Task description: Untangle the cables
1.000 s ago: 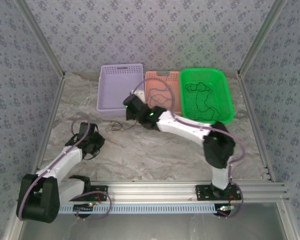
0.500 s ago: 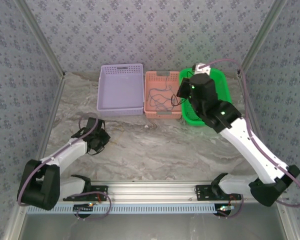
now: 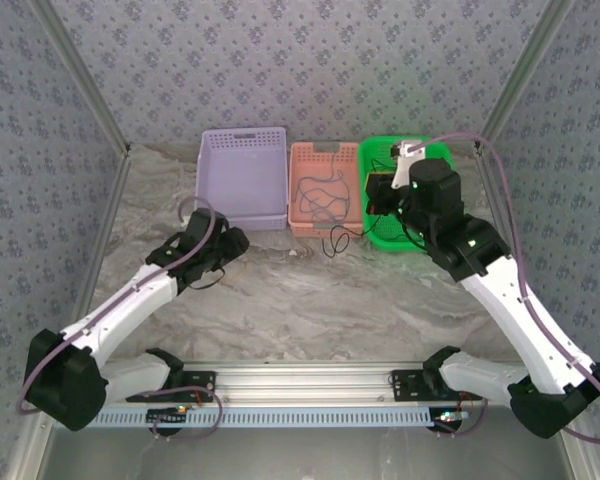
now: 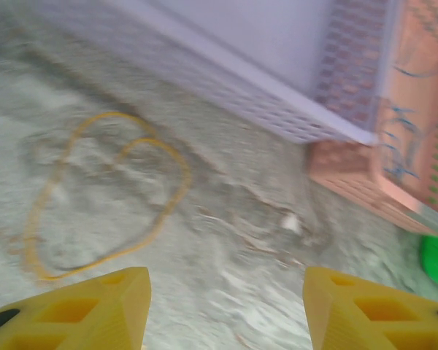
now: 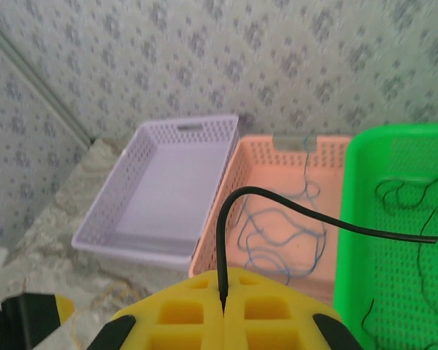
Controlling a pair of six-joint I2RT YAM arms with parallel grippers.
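Observation:
My right gripper (image 5: 224, 283) is shut on a thin black cable (image 5: 292, 200) that arcs up and off to the right. In the top view that gripper (image 3: 378, 195) hangs at the green basket's (image 3: 450, 160) left edge. The black cable (image 3: 336, 240) hangs from it in the air over the front edge of the pink basket (image 3: 325, 152). A blue cable (image 5: 277, 226) lies in the pink basket (image 5: 328, 149). More black cable (image 5: 416, 211) lies in the green basket (image 5: 361, 240). My left gripper (image 4: 226, 292) is open above a pale yellow cable loop (image 4: 185, 175) on the table.
An empty purple basket (image 3: 242, 140) stands at the back, left of the pink one; my left gripper (image 3: 235, 242) is just in front of it. Patterned walls with metal posts (image 3: 80, 80) close in the table on three sides.
The left arm reached forward toward the purple basket and its jaws opened. The right arm swung from the table's middle to the green basket, carrying the black cable, whose tail now hangs in the air.

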